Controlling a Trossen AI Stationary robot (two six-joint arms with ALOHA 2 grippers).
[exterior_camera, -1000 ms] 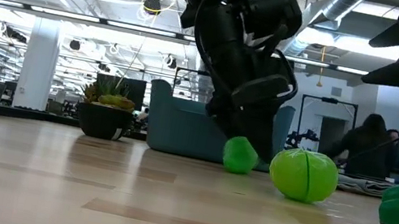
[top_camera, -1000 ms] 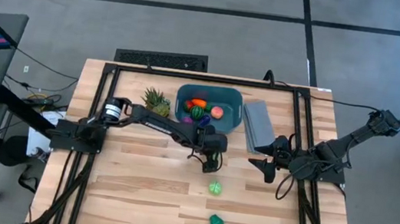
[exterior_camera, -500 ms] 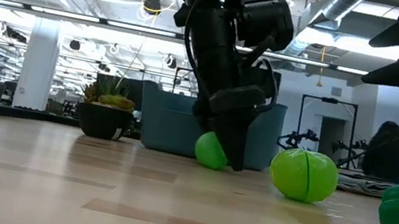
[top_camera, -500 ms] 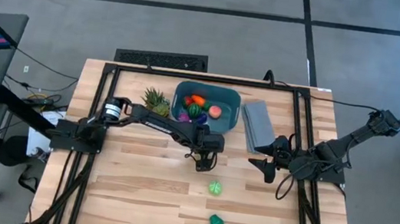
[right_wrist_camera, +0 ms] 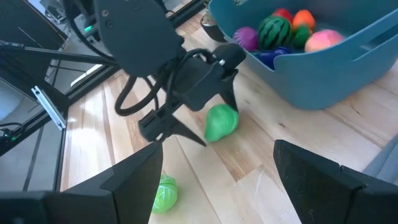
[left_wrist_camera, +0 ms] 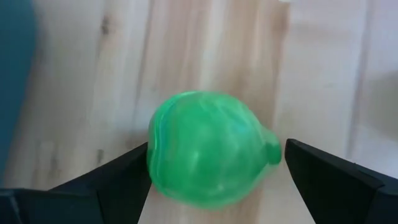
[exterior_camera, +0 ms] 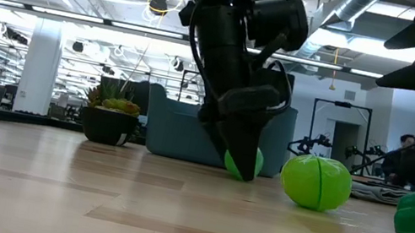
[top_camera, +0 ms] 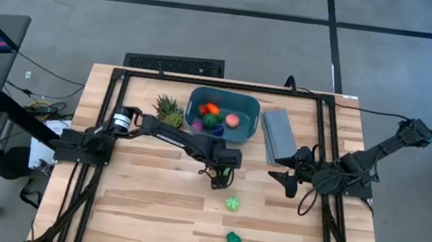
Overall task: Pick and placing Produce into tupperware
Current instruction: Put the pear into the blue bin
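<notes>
Since a second ago your left gripper (top_camera: 220, 178) sank toward the table | jaws spread, unclenched, straddling green fruit (left_wrist_camera: 208, 157) on tabletop (top_camera: 146, 204) | centre it, then squeeze.

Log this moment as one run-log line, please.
left gripper: open around green ball on table | right gripper: idle, open, beside grey slab | tupperware: several produce inside | loose: two more green pieces
</notes>
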